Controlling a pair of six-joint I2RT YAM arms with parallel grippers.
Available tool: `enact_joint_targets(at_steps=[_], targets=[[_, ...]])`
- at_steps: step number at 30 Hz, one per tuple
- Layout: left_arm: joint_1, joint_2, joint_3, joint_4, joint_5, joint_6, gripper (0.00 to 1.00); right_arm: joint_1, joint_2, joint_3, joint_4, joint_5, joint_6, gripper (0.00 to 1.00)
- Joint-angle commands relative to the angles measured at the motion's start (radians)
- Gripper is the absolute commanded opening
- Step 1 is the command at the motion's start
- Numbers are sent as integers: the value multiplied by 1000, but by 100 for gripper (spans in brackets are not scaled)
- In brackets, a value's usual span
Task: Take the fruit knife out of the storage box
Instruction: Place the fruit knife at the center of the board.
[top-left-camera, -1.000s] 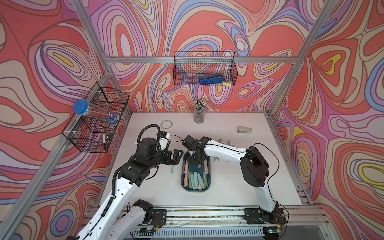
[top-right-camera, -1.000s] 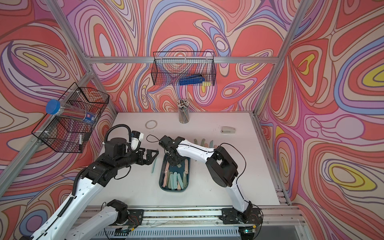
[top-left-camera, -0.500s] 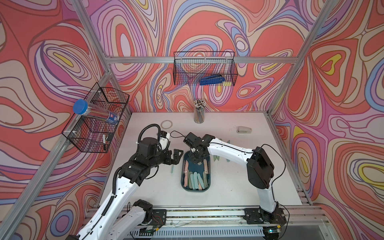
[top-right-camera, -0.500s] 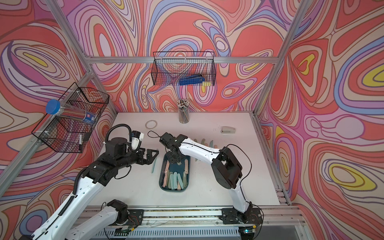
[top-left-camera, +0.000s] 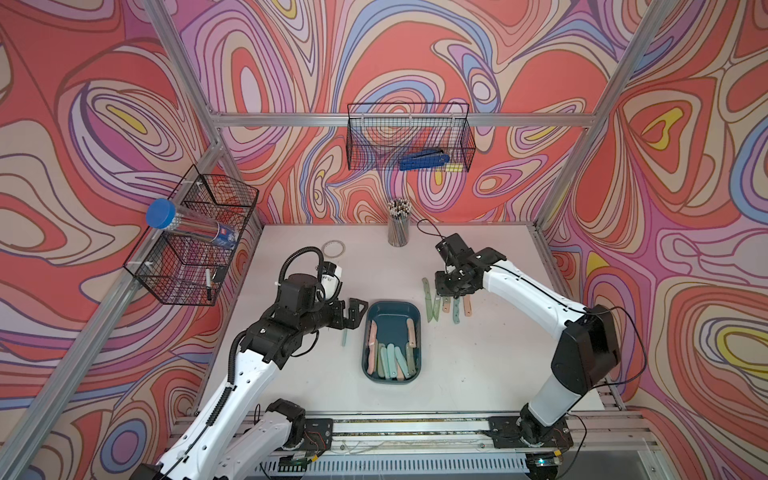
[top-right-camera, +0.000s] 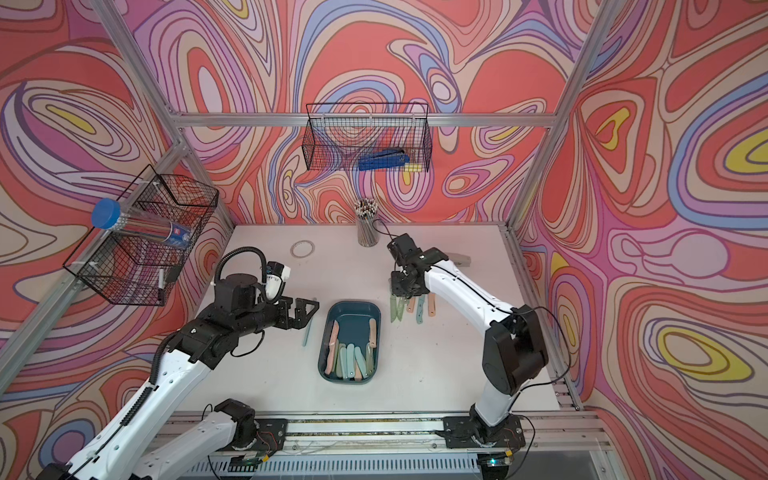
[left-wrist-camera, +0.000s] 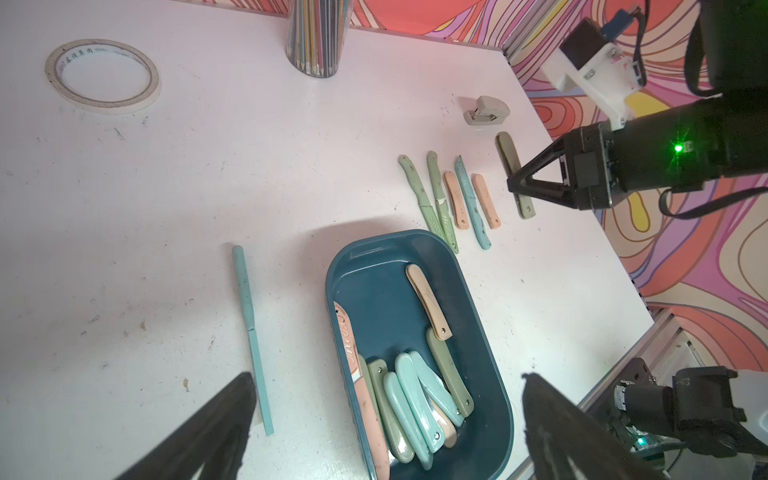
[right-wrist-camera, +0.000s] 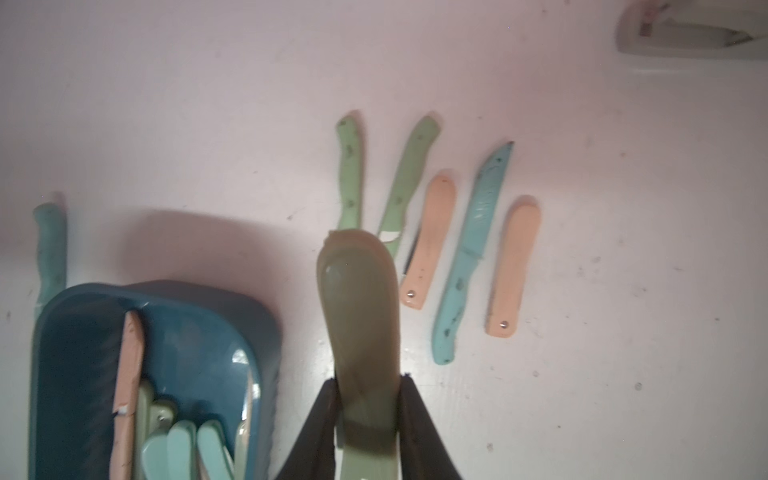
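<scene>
Worktop: white, scuffed and speckled; it carries a tape roll, a cup of pencils and a small stapler.
Room: walls of red, purple and cream swirls on an aluminium frame, with a black wire basket on the left wall and another on the back wall.
Storage box: a dark teal tub mid-worktop, with a heap of folded knives in mint, olive and peach at its near end.
Fruit knife: olive green, folded, glossy, with a rounded end.
Right pincer: clamped on the fruit knife, a finger on each side, most of the handle jutting past the tips.
Knife's place: outside the storage box, over the worktop by the row of five knives laid out right of the box. It is held clear of the surface.
Left pincer: jaws wide apart and empty, just left of the box's far corner, above a lone teal knife.
</scene>
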Motion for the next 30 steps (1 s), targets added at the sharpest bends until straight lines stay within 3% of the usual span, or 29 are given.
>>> enact_joint_targets(at_steps=[1, 11, 30], targets=[[-2, 7, 10, 10, 30, -3, 100, -83, -18, -64, 24, 5, -20, 21], [-3, 13, 4, 20, 34, -3, 100, -242, 65, -125, 50, 42, -75, 21], [-3, 2, 6, 14, 17, 0, 99, -287, 351, 10, 91, 62, -142, 23]])
